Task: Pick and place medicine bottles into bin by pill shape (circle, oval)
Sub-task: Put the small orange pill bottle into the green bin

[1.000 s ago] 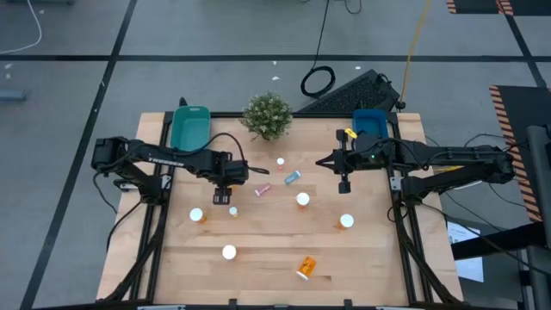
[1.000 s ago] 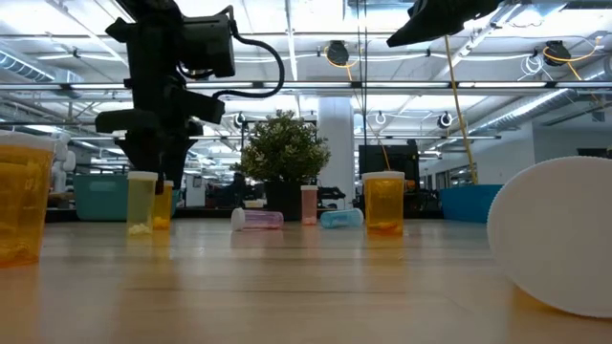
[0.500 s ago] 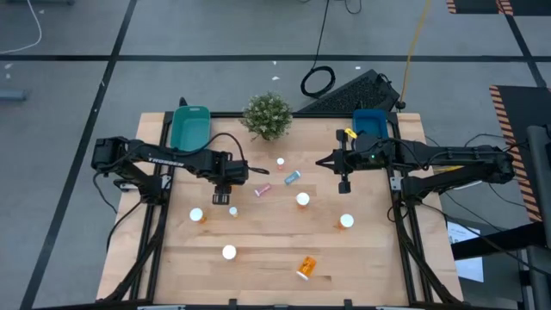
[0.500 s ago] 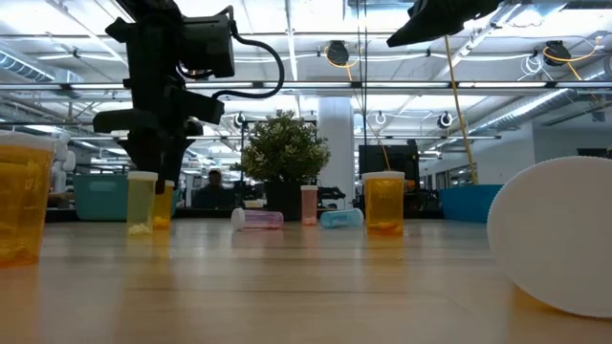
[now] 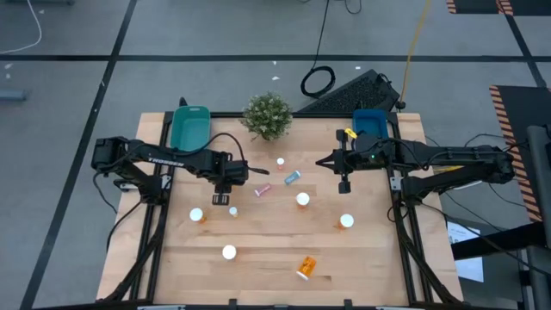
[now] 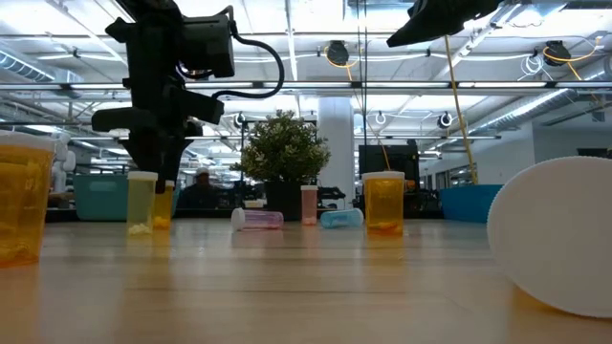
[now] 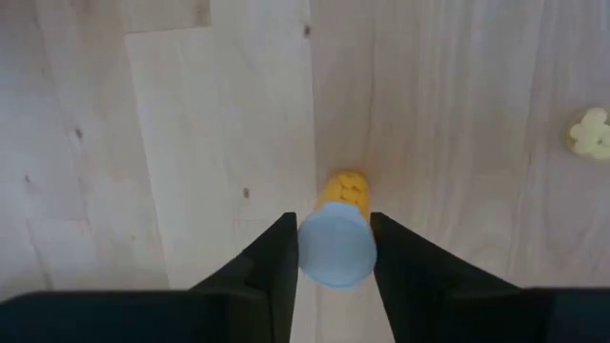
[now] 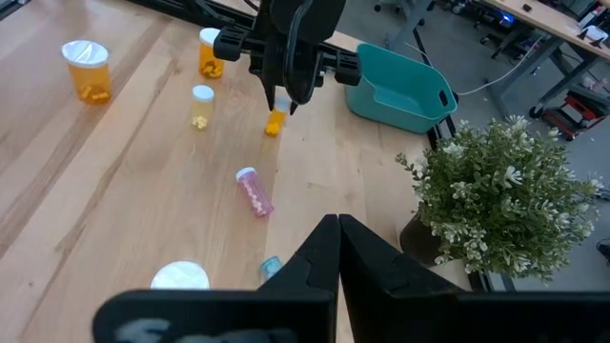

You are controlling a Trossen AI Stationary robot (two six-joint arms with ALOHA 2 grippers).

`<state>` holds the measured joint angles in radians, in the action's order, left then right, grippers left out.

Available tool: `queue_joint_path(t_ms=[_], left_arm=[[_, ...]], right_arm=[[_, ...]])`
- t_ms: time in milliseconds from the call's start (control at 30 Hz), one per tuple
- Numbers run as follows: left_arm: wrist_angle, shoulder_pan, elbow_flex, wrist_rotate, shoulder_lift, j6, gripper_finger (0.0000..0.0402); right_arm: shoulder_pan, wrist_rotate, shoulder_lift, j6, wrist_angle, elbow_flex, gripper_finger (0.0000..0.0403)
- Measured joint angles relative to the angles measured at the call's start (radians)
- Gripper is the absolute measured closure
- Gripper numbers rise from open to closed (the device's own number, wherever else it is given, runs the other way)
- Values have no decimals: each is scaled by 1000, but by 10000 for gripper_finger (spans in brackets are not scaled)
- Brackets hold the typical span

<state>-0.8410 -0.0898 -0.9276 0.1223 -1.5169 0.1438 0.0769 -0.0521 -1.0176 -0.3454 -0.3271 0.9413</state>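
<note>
From above, the left gripper (image 5: 223, 199) hangs over the wooden table (image 5: 258, 267), left of centre, beside a small upright bottle (image 5: 233, 211). The right gripper (image 5: 344, 184) waits above the table near the blue bin (image 5: 370, 120). The teal bin (image 5: 189, 127) stands at the far left corner, next to a potted plant (image 5: 268, 114). Other medicine bottles are scattered: a pinkish one (image 5: 262, 191) and a light blue one (image 5: 293, 177) lie on their sides.

At table height, the left gripper (image 6: 161, 172) comes down over an orange bottle (image 6: 163, 204).

In the left wrist view, the two fingers (image 7: 276, 262) stand on both sides of the white-capped orange bottle (image 7: 336, 243), very near its cap; I cannot tell if they press it.

In the right wrist view, the right fingers (image 8: 329, 252) are closed together, holding nothing.
</note>
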Motion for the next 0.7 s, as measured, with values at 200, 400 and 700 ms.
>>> queue_joint_path(t_ms=[200,400,700], left_arm=[[-1,0,0,-1,0,-3,278],[-26,0,-3,-1,0,-3,280],[-153,0,-92,-1,0,-18,281]], right_arm=[[0,0,0,-8,0,0,403],[0,0,0,-8,0,0,403],[0,0,0,-16,0,0,403]])
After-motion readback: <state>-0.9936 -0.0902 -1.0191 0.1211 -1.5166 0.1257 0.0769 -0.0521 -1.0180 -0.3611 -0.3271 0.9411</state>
